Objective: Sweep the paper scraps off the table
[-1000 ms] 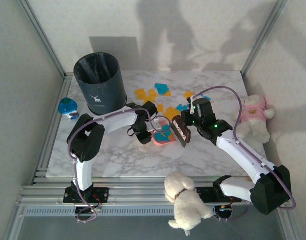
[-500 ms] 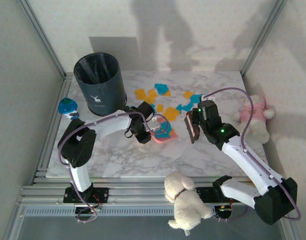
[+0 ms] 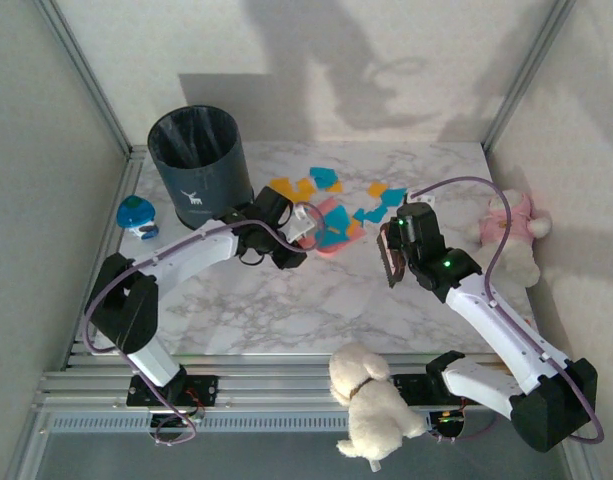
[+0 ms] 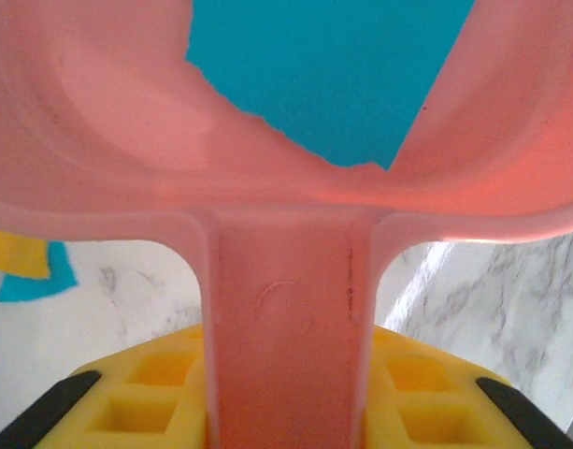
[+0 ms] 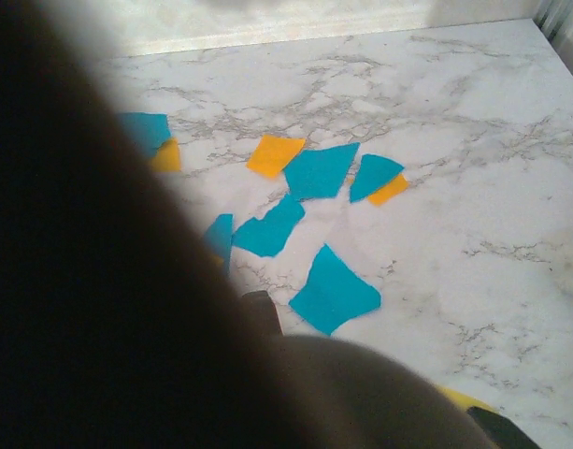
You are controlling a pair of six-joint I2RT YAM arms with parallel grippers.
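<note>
1. The table: white top with grey marble veins, lying beneath both grippers.
2. The bin: dark and upright, standing to the left of the left gripper and a little beyond it, near but apart.
3. The white plush dog: at the near edge, well behind the right gripper.
4. The plush bear: dressed in pink, to the right of the right gripper, at the table's right edge.
5. The dustpan: pink. Its handle is clamped between the yellow pads of the left gripper. The pan reaches forward from that gripper and lies between the two grippers.
6. The brush: dark brown, clamped in the closed right gripper. In the right wrist view it is a dark blur on the left.
7. The round toy: blue-green, well to the left of the left gripper, at the table's left edge.
8. The paper scraps: orange and teal pieces.
   - Some lie in the pan, just ahead of the left gripper, and the left wrist view shows a teal one there.
   - The rest lie loose on the table beyond both grippers, including a teal cluster just ahead of the right gripper.
</note>
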